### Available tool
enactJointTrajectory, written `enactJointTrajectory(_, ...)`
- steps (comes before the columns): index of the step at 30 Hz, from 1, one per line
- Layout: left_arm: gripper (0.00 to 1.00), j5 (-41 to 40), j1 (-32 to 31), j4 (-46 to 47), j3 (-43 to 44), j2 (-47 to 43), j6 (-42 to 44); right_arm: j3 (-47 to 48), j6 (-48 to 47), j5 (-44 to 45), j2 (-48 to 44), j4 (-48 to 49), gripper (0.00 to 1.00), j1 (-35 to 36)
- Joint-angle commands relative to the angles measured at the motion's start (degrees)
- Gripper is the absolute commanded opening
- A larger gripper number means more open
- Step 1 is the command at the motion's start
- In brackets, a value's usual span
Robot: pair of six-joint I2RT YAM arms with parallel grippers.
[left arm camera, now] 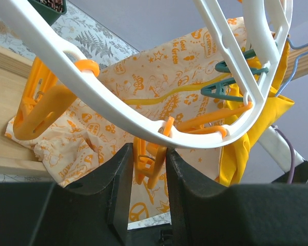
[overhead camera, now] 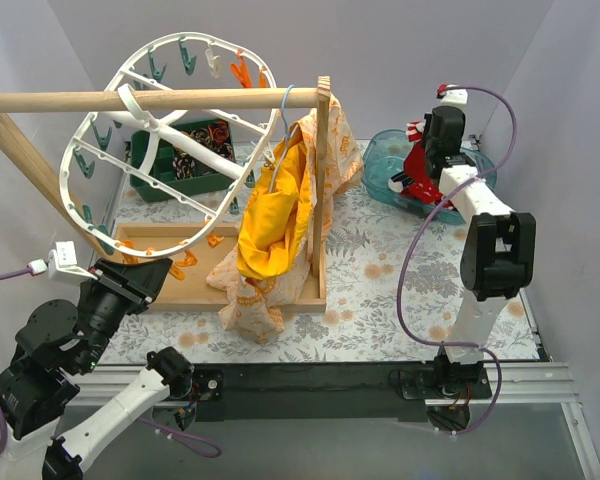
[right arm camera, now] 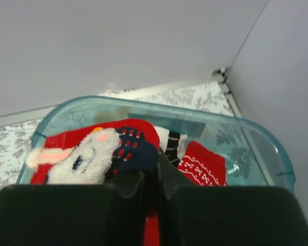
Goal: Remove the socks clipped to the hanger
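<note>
Here, floral tabletop (overhead camera: pixel 380 290), grey walls (overhead camera: pixel 380 50), L tool (left arm camera: pixel 148 152) clamps orange peg (left arm camera: pixel 149 169), R tool (right arm camera: pixel 151 171) clamps sock (overhead camera: pixel 417 165)

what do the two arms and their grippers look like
The left arm and right arm have white links between blocky black joint housings. A thin purple cable loops along each to a white plug at the wrist. The left gripper and right gripper have matte black fingers.

Right tool (right arm camera: pixel 150 177) covers the red sock's (right arm camera: pixel 92 154) lower part; I can't tell whether left tool (left arm camera: pixel 146 148) grips the peg (left arm camera: pixel 142 163).
</note>
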Motion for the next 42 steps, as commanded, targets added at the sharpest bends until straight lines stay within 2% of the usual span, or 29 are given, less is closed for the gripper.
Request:
enactJointTrajectory(1, 0.02, 1.9, -0.2, -1.2, -1.3, 1.3, -0.6, 11.2, 9.8, -8.7, 7.0, -18.5, 0.14, -3.3)
enactJointTrajectory(5, 0.09, 2.2, -0.2, -1.5, -1.3, 1.1, -0.7, 21.4, 9.9, -10.9, 12.7, -29.2, 0.26, -3.8)
enactJointTrajectory(9, 0.24, 2.6, -0.2, -2.0, -1.1, 0.5, -0.9, 23.3, 10.1, -11.9, 14.4, -31.9, 0.51, -3.7)
enactJointTrajectory(11, 0.35, 3.2, -0.2, -2.1, -0.9, 0.4, -0.9, 23.6, 10.8, -12.4, 14.6, -32.9, 0.63, -3.8)
enactJointTrajectory(12, 0.38, 3.5, -0.2, -2.1, -0.9, 0.3, -0.8, 23.8, 10.9, -12.5, 14.5, -33.3, 0.74, -3.8)
enactJointTrajectory(13, 0.46, 4.2, -0.2, -2.2, -0.7, 0.3, -0.6, 24.4, 11.0, -12.7, 14.6, -33.9, 0.81, -3.7)
enactJointTrajectory(15, 0.55, 5.0, -0.2, -2.2, -0.7, -0.1, -0.6, 25.6, 11.2, -13.0, 15.0, -36.4, 0.91, -3.8)
enactJointTrajectory(16, 0.65, 5.6, -0.2, -2.3, -0.6, -0.2, -0.6, 26.7, 11.3, -13.2, 14.9, -37.2, 0.93, -3.8)
enactJointTrajectory(17, 0.72, 6.0, -0.2, -2.6, -0.5, -0.3, -0.6, 27.0, 11.2, -13.5, 14.7, -38.5, 0.95, -3.8)
enactJointTrajectory(20, 0.75, 7.9, -0.2, -3.0, 0.4, -0.3, -0.3, 25.8, 11.4, -13.5, 12.6, -40.0, 0.98, -3.6)
enactJointTrajectory(28, 0.77, 12.5, -0.2, -1.3, 1.3, -4.2, 1.3, 15.2, 10.7, -12.2, 0.4, -40.1, 0.98, -1.3)
enactJointTrajectory(37, 0.77, 13.9, -0.2, -0.8, 1.6, -12.1, -0.6, 0.9, 12.0, -9.1, -14.4, -40.3, 0.98, 8.8)
enactJointTrajectory(42, 0.77, 14.2, -0.2, -2.4, 2.1, -14.2, -1.4, -6.7, 14.1, -7.2, -22.1, -40.3, 0.98, 16.8)
